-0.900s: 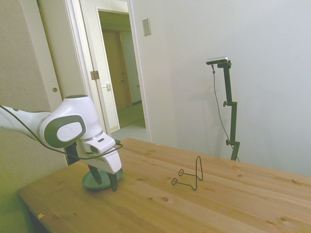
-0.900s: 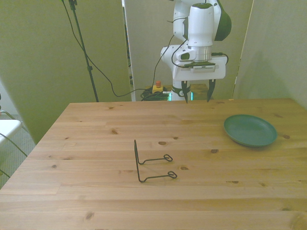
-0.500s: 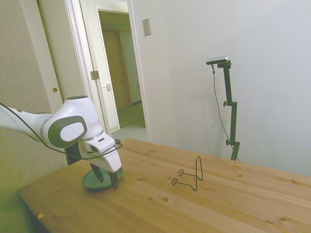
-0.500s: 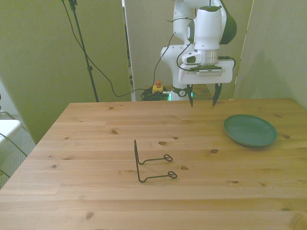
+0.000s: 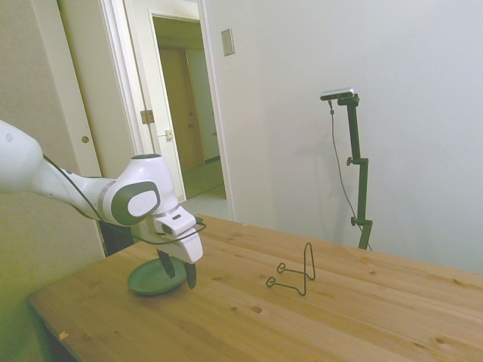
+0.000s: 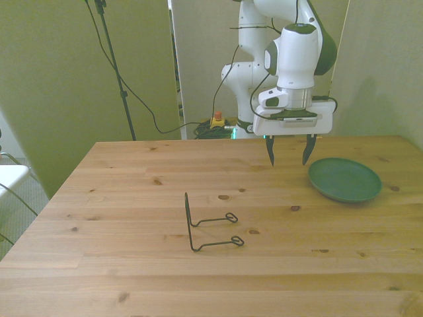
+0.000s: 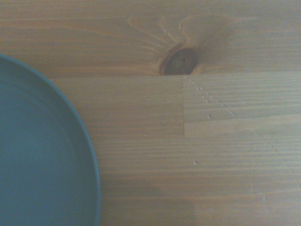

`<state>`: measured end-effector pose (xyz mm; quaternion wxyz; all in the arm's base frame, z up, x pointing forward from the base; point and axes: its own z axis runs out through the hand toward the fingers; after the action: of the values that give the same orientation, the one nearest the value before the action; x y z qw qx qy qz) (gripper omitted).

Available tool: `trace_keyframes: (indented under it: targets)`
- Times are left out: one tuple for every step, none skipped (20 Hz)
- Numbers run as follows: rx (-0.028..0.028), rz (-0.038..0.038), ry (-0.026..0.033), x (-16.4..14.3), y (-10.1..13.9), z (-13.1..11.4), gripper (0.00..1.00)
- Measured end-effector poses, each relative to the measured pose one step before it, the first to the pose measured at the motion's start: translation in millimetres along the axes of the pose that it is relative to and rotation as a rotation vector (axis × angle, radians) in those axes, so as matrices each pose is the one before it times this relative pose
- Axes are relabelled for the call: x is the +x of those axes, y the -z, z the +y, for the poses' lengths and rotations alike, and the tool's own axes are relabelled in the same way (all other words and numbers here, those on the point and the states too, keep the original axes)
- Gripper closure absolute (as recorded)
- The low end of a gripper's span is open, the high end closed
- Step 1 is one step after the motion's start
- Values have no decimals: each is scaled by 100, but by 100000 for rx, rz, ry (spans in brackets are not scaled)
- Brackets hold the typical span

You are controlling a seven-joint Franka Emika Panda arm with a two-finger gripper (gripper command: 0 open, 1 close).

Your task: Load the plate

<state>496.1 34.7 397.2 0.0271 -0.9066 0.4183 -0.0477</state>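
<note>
The wooden table [image 6: 132, 277] carries a green plate [image 6: 344, 179] lying flat near the front view's right edge, well apart from the black wire stand [image 6: 210, 224] at mid-table. The gripper [image 6: 289, 157] hangs just beside the plate's rim, fingers spread and holding nothing.

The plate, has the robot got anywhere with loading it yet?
Nothing is done yet: the plate lies flat on the table, untouched. In hand: the open, empty claw hangs just beside it. Left: grasp the plate and set it in the wire stand, which stands empty.
</note>
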Motion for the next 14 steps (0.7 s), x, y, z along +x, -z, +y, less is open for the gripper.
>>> trace_keyframes:
  targets:
    - [-48,-351,-69,106,-453,-291,0]
    - [-287,-536,-85,4,-458,-262,0]
    - [-220,-422,-135,-40,-387,-251,0]
    - [107,-193,-16,-57,-306,-253,0]
    - [440,-3,-46,-30,-231,-216,0]
    - [393,-165,-151,-33,-195,-142,0]
    - [384,-206,-308,43,-178,-83,0]
    - [737,-652,-922,38,-140,-50,0]
    - [915,-1257,-1256,-4,-112,-33,0]
    - [1076,-1158,-1186,31,-87,-28,0]
    - [1328,-1257,-862,7,-50,-55,0]
    - [1265,-1655,-281,-33,-64,-38,0]
    - [956,-1432,-197,-19,-81,-12,0]
    - [738,-1121,-84,8,-80,6,0]
